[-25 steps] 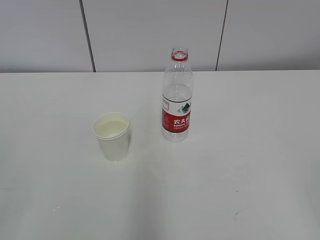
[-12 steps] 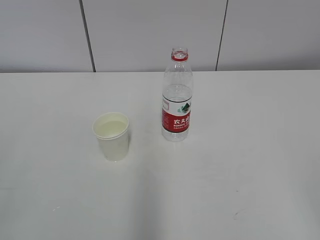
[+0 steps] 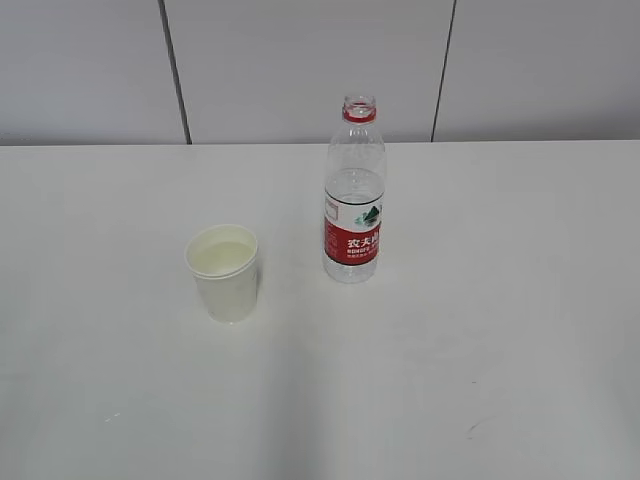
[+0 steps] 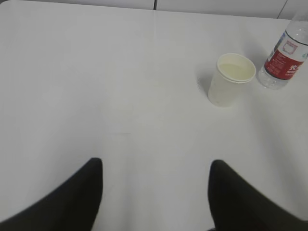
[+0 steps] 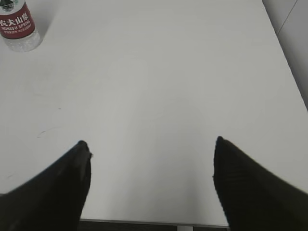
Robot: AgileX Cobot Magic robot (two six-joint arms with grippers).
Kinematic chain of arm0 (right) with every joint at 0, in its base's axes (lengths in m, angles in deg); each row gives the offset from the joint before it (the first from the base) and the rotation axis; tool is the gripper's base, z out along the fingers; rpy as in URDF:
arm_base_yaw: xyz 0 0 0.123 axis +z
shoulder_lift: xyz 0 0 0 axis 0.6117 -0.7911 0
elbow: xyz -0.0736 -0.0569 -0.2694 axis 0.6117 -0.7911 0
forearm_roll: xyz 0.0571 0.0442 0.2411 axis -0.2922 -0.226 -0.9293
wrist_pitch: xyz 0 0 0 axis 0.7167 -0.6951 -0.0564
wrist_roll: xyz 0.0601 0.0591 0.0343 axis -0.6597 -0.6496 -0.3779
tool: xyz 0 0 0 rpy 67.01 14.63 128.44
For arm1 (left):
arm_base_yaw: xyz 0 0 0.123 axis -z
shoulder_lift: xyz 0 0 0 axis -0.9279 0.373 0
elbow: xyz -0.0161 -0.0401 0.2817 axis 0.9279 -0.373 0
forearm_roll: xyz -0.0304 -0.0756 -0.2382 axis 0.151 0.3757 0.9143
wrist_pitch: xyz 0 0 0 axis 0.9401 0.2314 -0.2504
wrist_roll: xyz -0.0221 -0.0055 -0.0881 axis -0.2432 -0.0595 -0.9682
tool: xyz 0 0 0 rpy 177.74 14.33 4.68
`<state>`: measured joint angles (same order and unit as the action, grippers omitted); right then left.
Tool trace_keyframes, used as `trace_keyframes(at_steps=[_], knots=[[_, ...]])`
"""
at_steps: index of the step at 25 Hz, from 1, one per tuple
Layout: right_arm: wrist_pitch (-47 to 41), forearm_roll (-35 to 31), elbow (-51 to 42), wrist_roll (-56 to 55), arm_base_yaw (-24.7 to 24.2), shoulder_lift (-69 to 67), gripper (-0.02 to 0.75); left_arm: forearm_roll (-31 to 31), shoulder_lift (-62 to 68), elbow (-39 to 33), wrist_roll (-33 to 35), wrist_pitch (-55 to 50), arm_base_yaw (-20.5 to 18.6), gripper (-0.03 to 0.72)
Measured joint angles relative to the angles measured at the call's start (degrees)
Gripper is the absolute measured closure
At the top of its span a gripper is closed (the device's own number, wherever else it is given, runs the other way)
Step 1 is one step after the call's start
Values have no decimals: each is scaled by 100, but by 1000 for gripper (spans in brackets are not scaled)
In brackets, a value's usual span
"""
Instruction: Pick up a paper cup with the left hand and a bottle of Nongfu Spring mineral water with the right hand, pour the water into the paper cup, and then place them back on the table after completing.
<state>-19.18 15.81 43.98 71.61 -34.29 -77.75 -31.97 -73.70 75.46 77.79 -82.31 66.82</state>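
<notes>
While both arms sit well back from it, the paper cup (image 3: 223, 272) stands upright on the table (image 3: 480, 330), a little left of the middle in the exterior view. It is plain off-white with a slightly tapered wall and a rolled rim that looks doubled, as if two cups were nested. Pale liquid fills its lower part, visible through the open mouth in both the exterior view and the left wrist view (image 4: 231, 79).

Just to the cup's right and a bit farther back stands the Nongfu Spring bottle (image 3: 354, 190), near the cup but not touching it. The bottle is clear plastic and upright, with a red ring at its neck and no cap on its mouth. A red label with white characters and a small green picture wraps its lower half, and water stands in it to about the top of that label. In the right wrist view only the bottle's base and label show, at the upper left corner (image 5: 17, 29).

The left hand (image 4: 154, 192) hovers over bare table with its two dark fingers (image 4: 72, 202) spread wide apart and nothing between them; cup and bottle lie well ahead, to its upper right. The right hand (image 5: 151, 185) likewise has its fingers (image 5: 250, 187) held wide, gripping nothing, well apart from the bottle. A grey panelled wall (image 3: 300, 70) rises behind the table.
</notes>
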Motion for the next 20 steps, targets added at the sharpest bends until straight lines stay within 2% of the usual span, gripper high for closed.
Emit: trace_keyframes(at_steps=[20], knots=[[0,0,0,-9,0,0,150,0,0,0,0,6,0,263]])
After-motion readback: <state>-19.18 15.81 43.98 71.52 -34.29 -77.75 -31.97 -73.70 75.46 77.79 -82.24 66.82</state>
